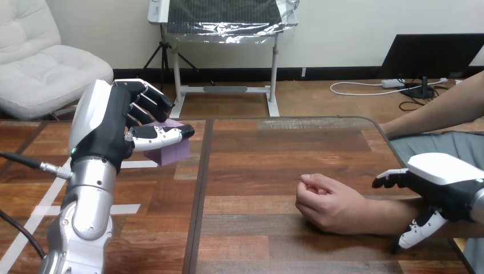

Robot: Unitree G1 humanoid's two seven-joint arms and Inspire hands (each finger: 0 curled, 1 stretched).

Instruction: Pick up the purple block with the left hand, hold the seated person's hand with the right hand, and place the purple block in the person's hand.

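One boxy, smooth purple block [173, 153] is pinched between the left hand's [108, 128] fingers and thumb, up off the wooden tabletop [274, 171]. The right hand's [445, 182] fingers are open by the person's wrist [379, 212]; the person's hand [325, 202] rests loosely fisted.

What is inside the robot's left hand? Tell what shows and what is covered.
A purple block, gripped by the left hand between curled fingers and thumb. Its near face and right corner show; the hand covers its upper left and back.
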